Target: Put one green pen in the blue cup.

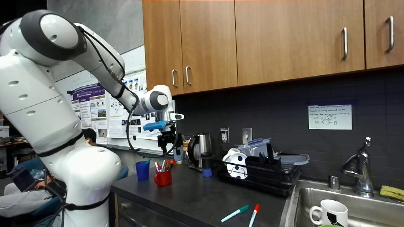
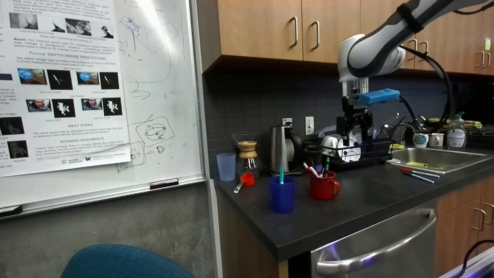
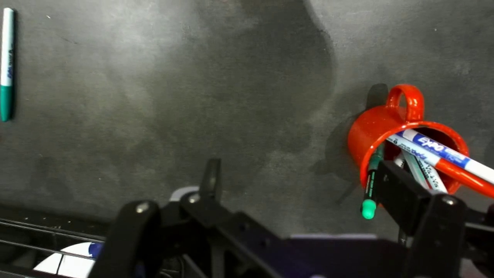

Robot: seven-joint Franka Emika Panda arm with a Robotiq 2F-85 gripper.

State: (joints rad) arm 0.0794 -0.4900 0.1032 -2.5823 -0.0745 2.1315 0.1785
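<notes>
A green pen (image 2: 281, 174) stands in the blue cup (image 2: 282, 197), its teal end above the rim. The blue cup (image 1: 142, 171) and this pen (image 1: 148, 161) also show in an exterior view; neither shows in the wrist view. Another green pen, with white barrel and green cap (image 1: 235, 213), lies on the counter near the sink; it also shows in the wrist view (image 3: 7, 63). My gripper (image 3: 301, 173) is open and empty, pointing down high above the counter. In an exterior view the gripper (image 2: 356, 136) hangs apart from both pens and the blue cup.
A red cup (image 1: 163, 178) holding several markers stands beside the blue cup. A red-tipped pen (image 1: 254, 215) lies beside the counter pen. A dish rack (image 1: 262, 183), a kettle (image 2: 281, 148) and a glass carafe (image 2: 249, 166) stand along the wall. A white mug (image 1: 333, 210) is by the sink.
</notes>
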